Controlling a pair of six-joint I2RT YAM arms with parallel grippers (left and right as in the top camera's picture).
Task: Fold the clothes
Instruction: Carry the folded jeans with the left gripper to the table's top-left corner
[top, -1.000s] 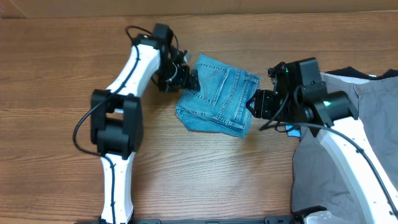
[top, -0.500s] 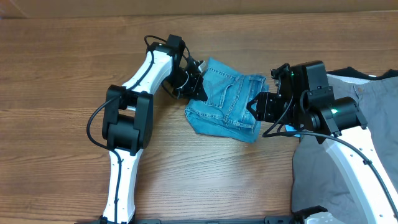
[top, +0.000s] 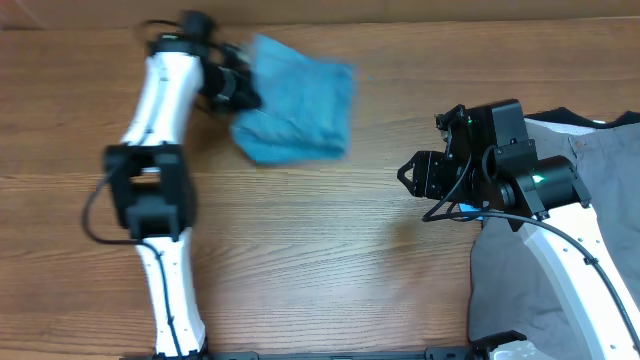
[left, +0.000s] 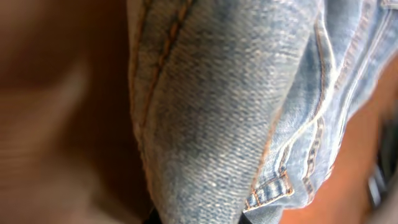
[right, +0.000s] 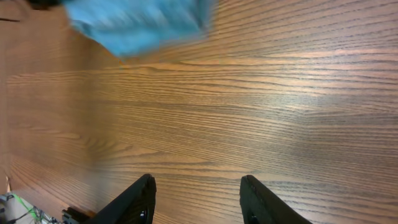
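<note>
The folded light blue jeans lie blurred with motion at the back left of the table. My left gripper is shut on their left edge. In the left wrist view the denim, with orange stitching and a belt loop, fills the middle and upper right of the frame and hides the fingers. My right gripper stands open over bare wood at the right, well apart from the jeans. In the right wrist view its two black fingers are spread with nothing between them, and the jeans show blurred at the top left.
A pile of grey clothing with a dark garment covers the table's right side, under my right arm. A brown wall or board runs along the table's far edge.
My left gripper has closed on the jeans and swept them fast to the left and back. My right gripper has let the jeans go from in front of it and stays in place.
</note>
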